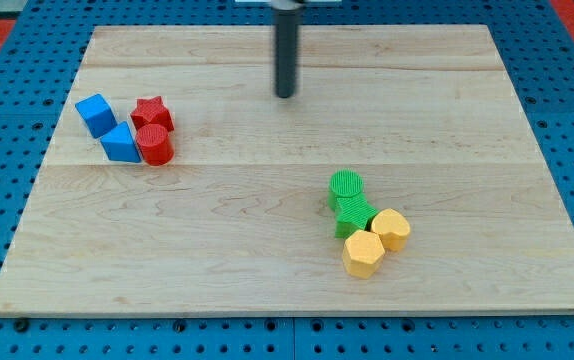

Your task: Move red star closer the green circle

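Note:
The red star (153,112) lies at the view's left on the wooden board (297,240), touching a red cylinder (155,145) just below it. The green circle (347,186) lies right of centre, lower down, with a green star (354,214) against its bottom side. My tip (286,95) stands near the view's top centre, well to the right of the red star and above-left of the green circle, touching no block.
A blue cube (95,114) and a blue triangle-like block (120,143) sit left of the red blocks. A yellow hexagon (363,254) and a yellow heart-like block (391,229) sit beside the green star. Blue pegboard surrounds the board.

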Controlling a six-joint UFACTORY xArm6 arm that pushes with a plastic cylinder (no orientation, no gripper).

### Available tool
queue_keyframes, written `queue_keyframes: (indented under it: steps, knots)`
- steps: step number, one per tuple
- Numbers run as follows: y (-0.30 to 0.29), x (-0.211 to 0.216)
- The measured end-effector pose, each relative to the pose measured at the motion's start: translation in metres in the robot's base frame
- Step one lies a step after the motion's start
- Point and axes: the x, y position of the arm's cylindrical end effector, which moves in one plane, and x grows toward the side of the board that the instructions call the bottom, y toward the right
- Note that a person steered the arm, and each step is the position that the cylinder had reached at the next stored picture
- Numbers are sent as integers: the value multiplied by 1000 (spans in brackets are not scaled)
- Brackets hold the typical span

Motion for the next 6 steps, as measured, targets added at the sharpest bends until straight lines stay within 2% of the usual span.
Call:
queue_keyframes:
  steps: [2,3,4,6]
  knots:
    - [-98,-1]
    - [-127,17]
    - [-120,51]
    - [-89,81]
